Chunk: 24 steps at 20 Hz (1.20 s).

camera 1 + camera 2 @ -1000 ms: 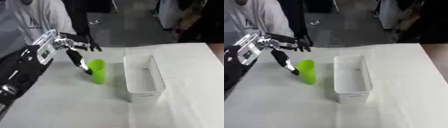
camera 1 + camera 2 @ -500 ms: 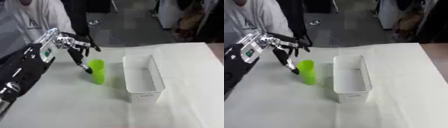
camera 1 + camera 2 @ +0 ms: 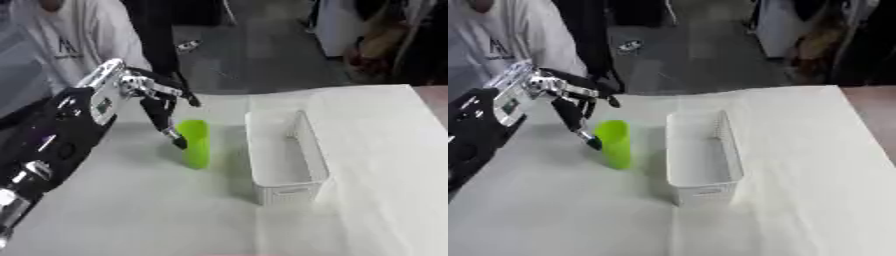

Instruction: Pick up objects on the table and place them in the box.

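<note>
A: What's nearest?

B: Bare white table (image 3: 131,215) up front. Then the white box (image 3: 284,155), long, open-topped, looks empty, center-right.

A: And the obj?

B: Green cup (image 3: 194,143), upright on the table just left of the box, not touching it. Looks like thin plastic, so prob light, fairly stiff but could flex if squeezed, and smooth, so maybe slippery. Tall and narrow, easy to tip.

A: Hand state?

B: Left hand (image 3: 157,100) comes in from upper left, fingers spread, not clenched, nothing grasped. Thumb points down, its tip at the cup's left side around mid-height; can't tell if it's touching. Other fingers reach above and behind the cup. Right hand isn't in either view.

A: Where to grab?

B: I'd say mid-body, thumb one side, fingers opposite, below the rim so it doesn't deform. Then a short hop right into the box.
</note>
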Available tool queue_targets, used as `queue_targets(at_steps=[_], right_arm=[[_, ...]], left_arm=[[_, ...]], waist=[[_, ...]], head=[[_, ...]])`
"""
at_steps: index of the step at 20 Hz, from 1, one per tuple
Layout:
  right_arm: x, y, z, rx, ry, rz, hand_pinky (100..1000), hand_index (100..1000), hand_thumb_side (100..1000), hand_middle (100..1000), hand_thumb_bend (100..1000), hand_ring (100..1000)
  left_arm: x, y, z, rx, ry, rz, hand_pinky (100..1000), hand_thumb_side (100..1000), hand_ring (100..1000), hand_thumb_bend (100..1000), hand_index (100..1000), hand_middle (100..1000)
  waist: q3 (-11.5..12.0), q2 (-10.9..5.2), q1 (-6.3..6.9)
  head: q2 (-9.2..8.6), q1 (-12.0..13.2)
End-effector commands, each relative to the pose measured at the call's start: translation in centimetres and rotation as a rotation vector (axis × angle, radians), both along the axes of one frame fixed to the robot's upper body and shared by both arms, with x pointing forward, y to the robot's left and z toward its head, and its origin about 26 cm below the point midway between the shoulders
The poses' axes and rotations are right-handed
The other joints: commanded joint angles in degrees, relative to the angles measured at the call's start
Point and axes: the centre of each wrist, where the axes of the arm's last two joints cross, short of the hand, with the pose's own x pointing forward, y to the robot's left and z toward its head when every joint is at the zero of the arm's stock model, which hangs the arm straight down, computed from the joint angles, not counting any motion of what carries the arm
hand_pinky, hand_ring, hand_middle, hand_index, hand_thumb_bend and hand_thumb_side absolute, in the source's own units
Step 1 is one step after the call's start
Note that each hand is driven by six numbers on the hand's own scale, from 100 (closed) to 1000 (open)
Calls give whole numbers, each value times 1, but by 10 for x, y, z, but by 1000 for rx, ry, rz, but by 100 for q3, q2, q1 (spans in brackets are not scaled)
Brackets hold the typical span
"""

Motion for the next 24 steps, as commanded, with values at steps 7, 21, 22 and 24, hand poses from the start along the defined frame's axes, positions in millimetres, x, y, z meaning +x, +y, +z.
queue_targets(at_steps=[7,21,22,24], right_arm=[[-1,1,10,-9,-28,10,302,671,617,539,166,453],[0,3,14,-11,-31,20,303,671,618,539,164,454],[0,3,14,-12,-31,21,303,671,618,539,164,454],[0,3,14,-13,-32,22,304,671,619,539,164,453]], left_arm=[[7,3,5,78,36,-6,556,567,605,941,1000,964],[12,2,-6,105,65,16,521,566,606,938,1000,931],[13,2,-6,109,65,17,517,564,601,934,1000,928],[13,1,-6,115,65,16,511,568,579,920,1000,918]], waist=[[-34,-101,4],[-82,-98,24],[-83,-98,24],[-85,-97,25]], head=[[-14,70],[-15,111],[-14,113],[-13,117]])
